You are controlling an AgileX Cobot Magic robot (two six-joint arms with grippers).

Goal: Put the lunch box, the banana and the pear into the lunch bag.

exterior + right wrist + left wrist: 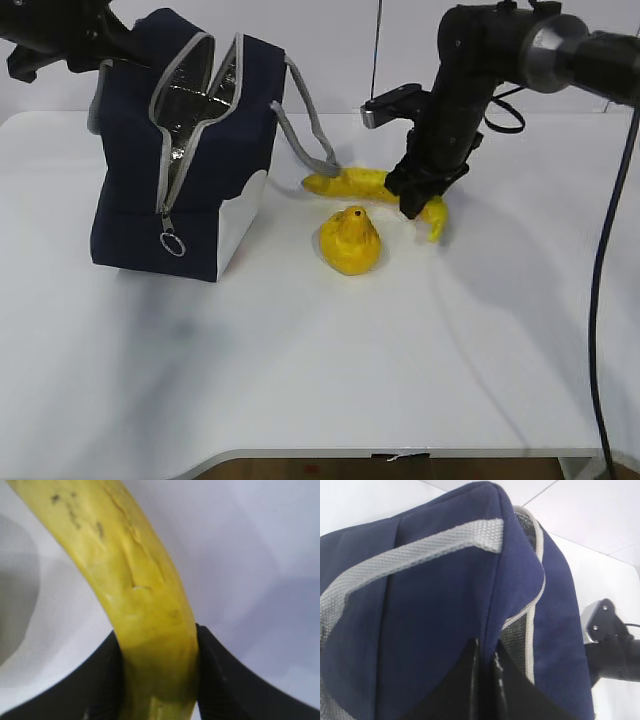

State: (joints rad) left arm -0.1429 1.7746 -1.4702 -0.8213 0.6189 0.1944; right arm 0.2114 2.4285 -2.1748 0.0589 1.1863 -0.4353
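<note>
Both jaws of your right gripper (157, 680) press the banana (135, 595) near its middle, on the table (300, 380) at two o'clock from the pear (350, 240). Soft, curved, smooth-skinned: squeeze lightly. Left gripper (485, 680) pinched shut on the lunch bag (435, 630) rim.

The lunch bag (185, 150) is dark navy with a white lower side panel, grey zipper tape, grey woven handles and a crinkled silver lining. At about three o'clock from it, the banana (360, 182) is yellow with small dark specks, turning greenish toward one end. The pear (349, 240) is yellow with a dark stem spot. The bench (320, 370) is plain white. The fingers (220, 680) are black.
</note>
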